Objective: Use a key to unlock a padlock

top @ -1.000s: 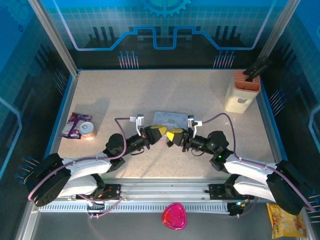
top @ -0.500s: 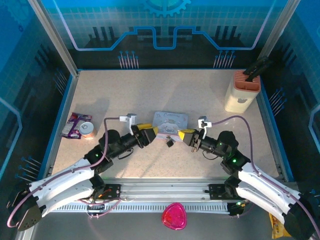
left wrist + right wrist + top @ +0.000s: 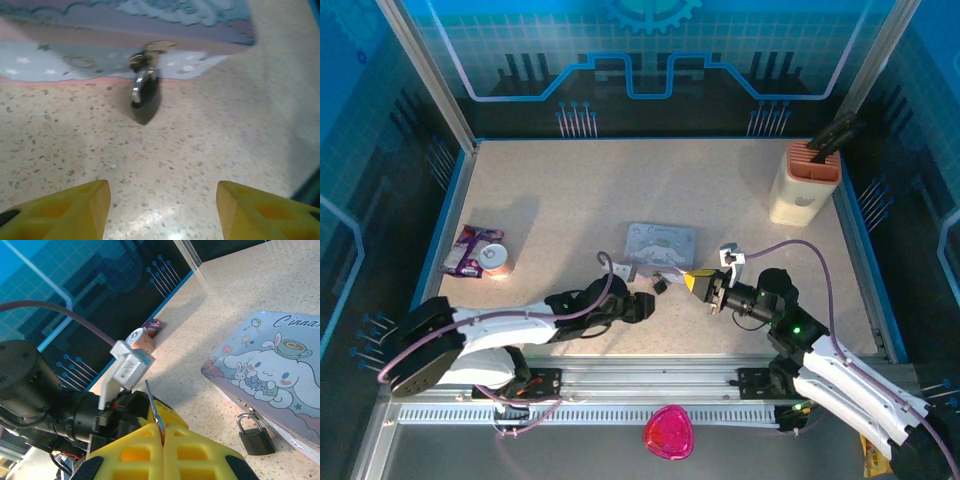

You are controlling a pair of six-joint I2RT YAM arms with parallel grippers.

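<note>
The right end effector (image 3: 162,431) is closed on the key (image 3: 153,404), with the blade left projecting past the fingertips for insertion. The left end effector (image 3: 162,194) is held open and empty, facing the padlock (image 3: 145,100), probably to steady it. The padlock is hooked to the tin (image 3: 60,55) and rests on the surface (image 3: 225,140).

Black padlock (image 3: 256,439); grey key (image 3: 154,407); pastel blue-pink cartoon-print tin (image 3: 270,365); speckled beige table (image 3: 570,190).
</note>
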